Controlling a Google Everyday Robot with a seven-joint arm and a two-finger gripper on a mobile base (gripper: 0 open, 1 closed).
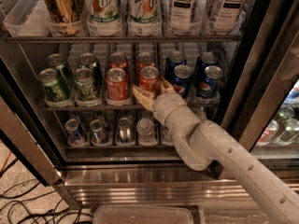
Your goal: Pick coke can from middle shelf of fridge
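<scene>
The fridge (pixel 140 183) stands open in front of me. Its middle shelf (pixel 84 108) holds lanes of cans. Two lanes hold red coke cans; the front ones are at the left (pixel 117 84) and the right (pixel 149 79), with more red cans behind them. My gripper (pixel 154 91) is at the shelf's front edge. It is open, with one tan finger (pixel 142 97) low at the left of the right-hand front coke can and the other (pixel 167 85) at its right. The fingers stand on either side of the can's lower part and are not closed on it.
Green cans (pixel 53 84) fill the left lanes and blue Pepsi cans (pixel 210 80) the right lanes. Tall cans and bottles (pixel 142 3) stand on the rack above, small cans (pixel 98 129) on the rack below. A dark door edge (pixel 254 78) is at the right. Cables (pixel 28 204) lie on the floor.
</scene>
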